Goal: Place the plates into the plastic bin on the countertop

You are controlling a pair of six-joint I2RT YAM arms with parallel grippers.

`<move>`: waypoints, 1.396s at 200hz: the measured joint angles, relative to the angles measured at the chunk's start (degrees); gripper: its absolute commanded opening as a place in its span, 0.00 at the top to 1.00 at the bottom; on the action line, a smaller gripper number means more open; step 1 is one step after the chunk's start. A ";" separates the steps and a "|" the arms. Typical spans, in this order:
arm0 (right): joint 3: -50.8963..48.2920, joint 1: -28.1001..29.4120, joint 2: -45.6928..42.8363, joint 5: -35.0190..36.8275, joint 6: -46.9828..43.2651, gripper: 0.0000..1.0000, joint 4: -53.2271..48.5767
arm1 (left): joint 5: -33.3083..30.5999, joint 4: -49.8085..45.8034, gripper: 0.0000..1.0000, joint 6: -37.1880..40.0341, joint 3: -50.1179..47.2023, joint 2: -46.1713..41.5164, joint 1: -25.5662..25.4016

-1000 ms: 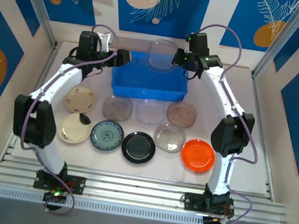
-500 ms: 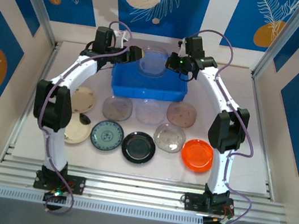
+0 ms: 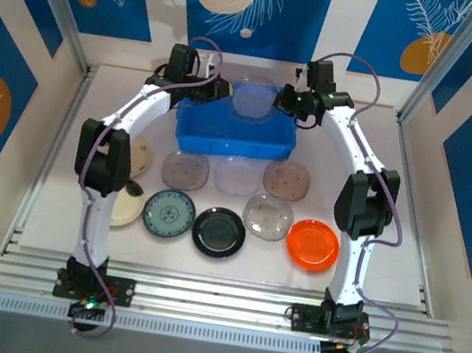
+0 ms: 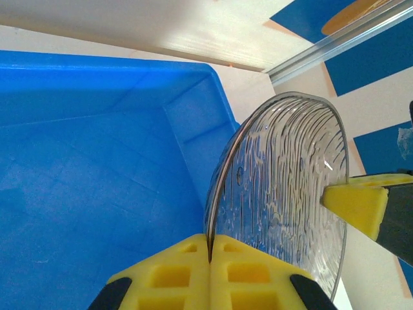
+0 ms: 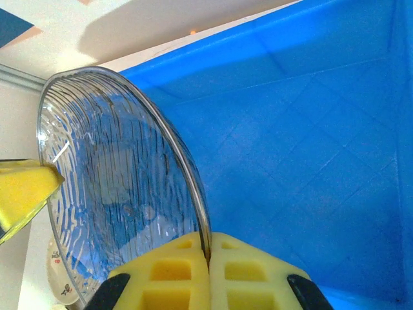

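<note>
The clear plate [image 4: 284, 187] is clamped by its rim in the left gripper [image 4: 210, 248] and the right gripper [image 5: 208, 248]; it should be lowered evenly into the bin [image 5: 310, 148] beneath the jaws.

Left gripper [image 3: 220, 91] and right gripper [image 3: 283, 99] each grab an edge of a clear plate [image 3: 250, 103] above the blue bin [image 3: 232, 146]. 9 other plates [image 3: 218, 232] sit in 2 rows on the countertop [image 3: 410, 219].

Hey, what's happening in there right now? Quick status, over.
Left hand and right hand both shut on one clear plate, opposite rims. Plate held over the blue bin. Other plates lie on the countertop, nothing in the way.
</note>
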 measured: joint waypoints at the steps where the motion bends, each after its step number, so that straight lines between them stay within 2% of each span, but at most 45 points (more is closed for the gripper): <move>1: 0.00 0.00 0.00 0.00 0.00 0.97 0.00 | -0.11 -0.04 1.00 0.00 0.09 0.02 -0.04; 49: 1.86 -0.55 3.34 1.57 -0.24 0.91 -1.99 | -5.14 -2.19 1.00 0.00 1.40 2.40 -1.57; 64: 3.04 -0.55 5.53 2.12 -0.48 0.85 -3.02 | -6.45 -2.71 1.00 -0.04 1.46 3.56 -1.88; 76: 3.89 -0.52 7.04 2.73 -0.76 0.71 -3.45 | -7.56 -3.67 1.00 -0.20 1.95 4.61 -2.12; 89: 5.42 -0.52 8.70 3.37 -0.83 0.69 -4.11 | -8.79 -4.44 1.00 -0.39 2.45 5.77 -2.34; 104: 7.04 -0.55 10.10 3.93 -0.81 0.61 -4.74 | -10.01 -5.07 1.00 -1.11 3.02 7.08 -2.49; 127: 8.68 -0.55 10.91 4.57 -0.76 0.55 -5.38 | -11.61 -6.14 1.00 -1.68 4.07 8.92 -2.60; 208: 6.19 -1.97 8.50 6.51 -0.33 0.53 -4.37 | -13.51 -7.56 1.00 -6.43 14.88 18.25 -3.23; 279: -4.02 -5.03 1.11 9.51 -0.48 0.54 -1.68 | -13.31 -6.88 1.00 -10.12 17.20 24.35 -5.79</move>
